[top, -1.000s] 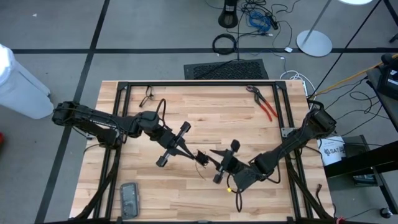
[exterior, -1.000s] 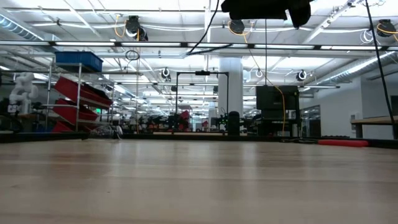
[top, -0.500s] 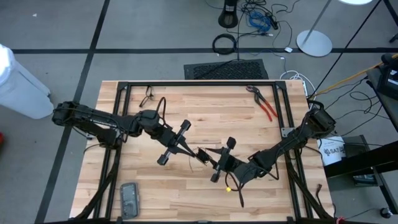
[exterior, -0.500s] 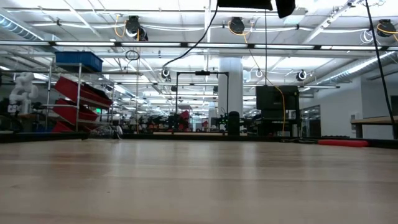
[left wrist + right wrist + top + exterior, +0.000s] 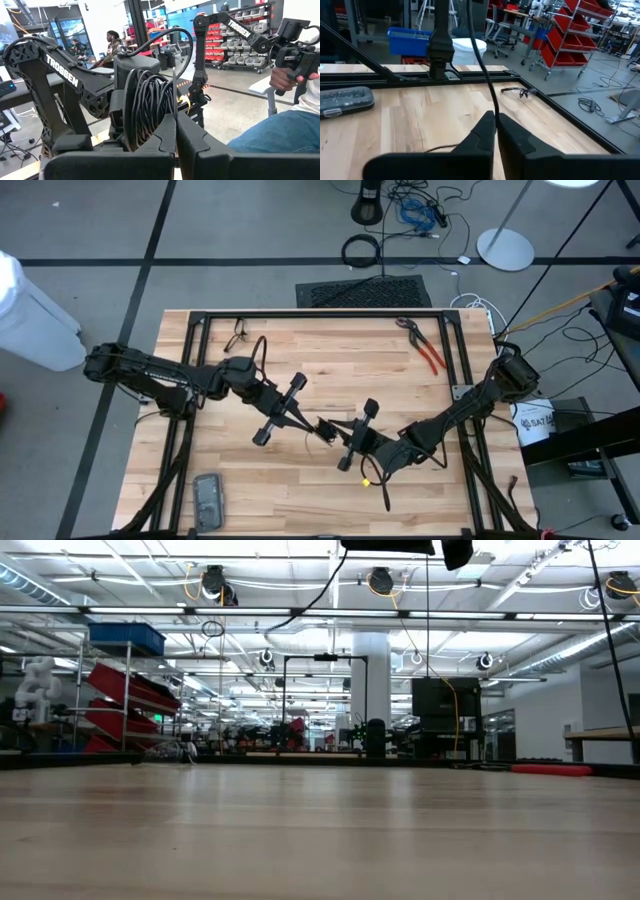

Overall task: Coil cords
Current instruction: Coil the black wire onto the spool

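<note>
From above, you see both arms meeting near the middle of the wooden tabletop (image 5: 330, 350). Your left hand (image 5: 322, 427) reaches in from the left and your right hand (image 5: 338, 436) from the right, the two tips just beside each other, with the thin black cord (image 5: 326, 439) showing as a small dark tangle between them. A pair of red-handled pliers (image 5: 424, 346) lies near the far right corner, eyeglasses (image 5: 237, 335) near the far left edge, and a grey case (image 5: 208, 498) near the front left corner, all well apart from the hands.

At tabletop height, you get only bare wood up front and the room behind it; a dark part of an arm (image 5: 405, 546) hangs at the upper edge, and neither hand's fingers nor the cord can be made out.

Through the left wrist camera, your left hand (image 5: 175, 131) has its fingers pressed together, clamped on a bundle of coiled black cord (image 5: 150, 107) standing just in front of them. A seated person's hand (image 5: 290, 76) grips a control handle off in the room.

Through the right wrist camera, your right hand (image 5: 496, 126) is pinched closed on a strand of the cord (image 5: 482, 65), which runs upward from the fingertips. The case (image 5: 345, 99) and the eyeglasses (image 5: 519, 91) lie on the tabletop beyond.
</note>
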Robot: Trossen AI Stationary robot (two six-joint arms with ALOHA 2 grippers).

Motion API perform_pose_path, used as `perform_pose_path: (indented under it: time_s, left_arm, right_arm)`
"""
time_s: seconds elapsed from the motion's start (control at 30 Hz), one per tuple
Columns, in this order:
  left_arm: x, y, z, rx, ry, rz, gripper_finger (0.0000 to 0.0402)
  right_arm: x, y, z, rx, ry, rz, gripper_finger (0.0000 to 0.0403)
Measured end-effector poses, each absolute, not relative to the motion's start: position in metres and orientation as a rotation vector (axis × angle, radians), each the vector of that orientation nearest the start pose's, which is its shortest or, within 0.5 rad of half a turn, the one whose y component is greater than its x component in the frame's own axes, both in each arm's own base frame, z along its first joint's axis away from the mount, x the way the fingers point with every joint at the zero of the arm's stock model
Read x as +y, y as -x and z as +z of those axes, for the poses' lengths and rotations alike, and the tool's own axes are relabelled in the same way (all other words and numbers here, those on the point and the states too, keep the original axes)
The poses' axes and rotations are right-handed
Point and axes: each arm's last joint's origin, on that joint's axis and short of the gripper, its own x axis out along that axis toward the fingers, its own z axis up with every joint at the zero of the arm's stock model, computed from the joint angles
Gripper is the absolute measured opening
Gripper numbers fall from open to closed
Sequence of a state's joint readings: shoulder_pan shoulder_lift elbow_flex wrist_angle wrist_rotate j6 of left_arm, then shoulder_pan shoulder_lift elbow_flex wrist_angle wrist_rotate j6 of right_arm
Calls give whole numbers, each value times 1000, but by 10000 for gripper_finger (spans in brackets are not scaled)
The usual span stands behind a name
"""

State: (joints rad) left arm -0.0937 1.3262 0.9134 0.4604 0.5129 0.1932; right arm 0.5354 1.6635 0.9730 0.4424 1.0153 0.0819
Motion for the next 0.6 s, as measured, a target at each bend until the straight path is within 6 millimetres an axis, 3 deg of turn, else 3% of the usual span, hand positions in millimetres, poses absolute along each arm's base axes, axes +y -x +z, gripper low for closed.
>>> perform_pose_path:
  time_s: [0.6]
  left_arm:
    - [-38,-293,325,-105,-196,-465,2]
  right_arm:
    - [168,-315,223,221,27,-335,0]
